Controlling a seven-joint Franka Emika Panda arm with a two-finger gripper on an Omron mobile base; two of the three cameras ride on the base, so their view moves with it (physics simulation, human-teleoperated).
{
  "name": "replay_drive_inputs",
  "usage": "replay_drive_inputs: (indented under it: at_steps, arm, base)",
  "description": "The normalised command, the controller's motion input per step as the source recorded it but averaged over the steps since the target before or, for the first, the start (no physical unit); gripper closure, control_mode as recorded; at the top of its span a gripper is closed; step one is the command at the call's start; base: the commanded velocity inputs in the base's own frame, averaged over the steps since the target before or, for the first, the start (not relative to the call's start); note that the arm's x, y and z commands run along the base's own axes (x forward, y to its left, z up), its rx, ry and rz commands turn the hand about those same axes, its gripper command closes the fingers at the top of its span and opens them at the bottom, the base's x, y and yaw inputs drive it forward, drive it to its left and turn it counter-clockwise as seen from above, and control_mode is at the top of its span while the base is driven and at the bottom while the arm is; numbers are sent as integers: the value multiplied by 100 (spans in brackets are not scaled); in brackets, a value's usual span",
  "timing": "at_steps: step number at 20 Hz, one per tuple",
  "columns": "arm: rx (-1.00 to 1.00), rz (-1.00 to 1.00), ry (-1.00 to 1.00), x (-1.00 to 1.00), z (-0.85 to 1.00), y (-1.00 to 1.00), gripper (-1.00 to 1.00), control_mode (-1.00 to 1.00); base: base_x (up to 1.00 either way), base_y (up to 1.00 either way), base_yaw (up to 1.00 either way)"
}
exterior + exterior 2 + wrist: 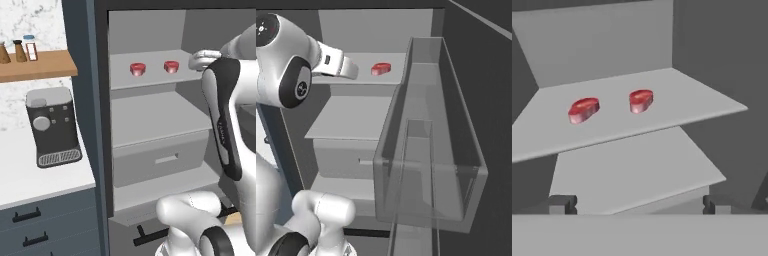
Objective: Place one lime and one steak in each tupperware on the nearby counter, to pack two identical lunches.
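The pincer stands with its fingertips wide apart, holding nothing, before the open fridge. Beyond it, two steaks lie side by side, apart, on the upper shelf: left steak and right steak, both chunky, red with paler pink sides.

In the right base view, the arm's white forearm covers the left part of the top shelf, so just one steak is visible there. In the left base view the forearm hides the shelf's right end, and the picture's right edge cuts the arm off. In the hand view, the finger tips rise only partly above the bottom band. The small bottles on the wooden shelf are too small to identify.
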Motion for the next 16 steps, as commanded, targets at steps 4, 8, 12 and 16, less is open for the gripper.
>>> replay_drive_inputs:
  at_steps: [4, 8, 12, 16]
  arm:
    - [0, 0, 1, 72, -16, -33, -100, -100]
    - [-1, 0, 14, 99, -30, -3, -100, -100]
    - [0, 0, 16, 100, -20, 0, -100, -100]
    - [0, 0, 12, 100, -28, 0, -100, -100]
  base:
    - [0, 0, 0]
    - [0, 0, 0]
    - [0, 0, 0]
    - [0, 0, 0]
